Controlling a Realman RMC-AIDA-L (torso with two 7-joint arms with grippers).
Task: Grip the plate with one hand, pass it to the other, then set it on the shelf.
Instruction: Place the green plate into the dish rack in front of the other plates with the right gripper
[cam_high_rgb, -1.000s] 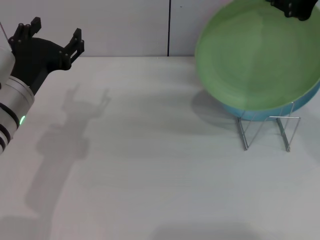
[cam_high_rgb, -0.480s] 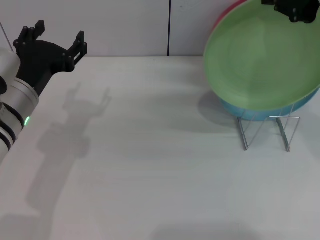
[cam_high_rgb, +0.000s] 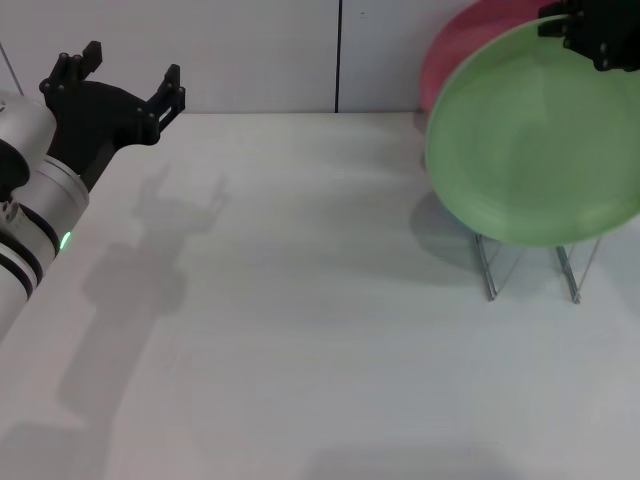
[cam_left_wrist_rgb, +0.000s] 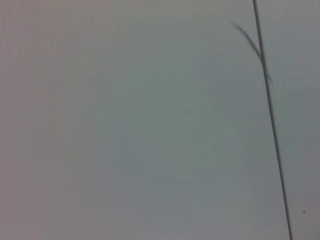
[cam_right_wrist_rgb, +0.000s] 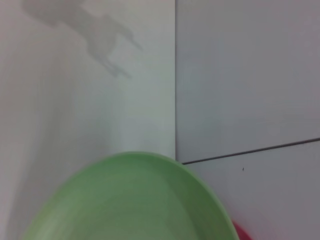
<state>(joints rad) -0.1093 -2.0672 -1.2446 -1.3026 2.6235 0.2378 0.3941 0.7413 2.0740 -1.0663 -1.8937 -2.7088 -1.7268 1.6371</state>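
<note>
The light green plate (cam_high_rgb: 535, 145) stands nearly upright at the right of the head view, facing me. My right gripper (cam_high_rgb: 598, 35) is shut on its upper rim. The plate's lower edge covers the top of the silver wire shelf (cam_high_rgb: 530, 265); I cannot tell whether it touches the wires. In the right wrist view the plate (cam_right_wrist_rgb: 132, 200) fills the lower part of the picture. My left gripper (cam_high_rgb: 128, 70) is open and empty at the far left, raised above the table.
A pink plate (cam_high_rgb: 470, 50) stands behind the green one at the back right, with a sliver of it showing in the right wrist view (cam_right_wrist_rgb: 243, 233). The white table (cam_high_rgb: 300, 300) ends at a grey wall (cam_high_rgb: 250, 50). The left wrist view holds only plain surface.
The green plate has moved right and down towards the shelf with my right gripper, uncovering the pink plate behind it and hiding the blue one. My left arm has edged slightly right.
</note>
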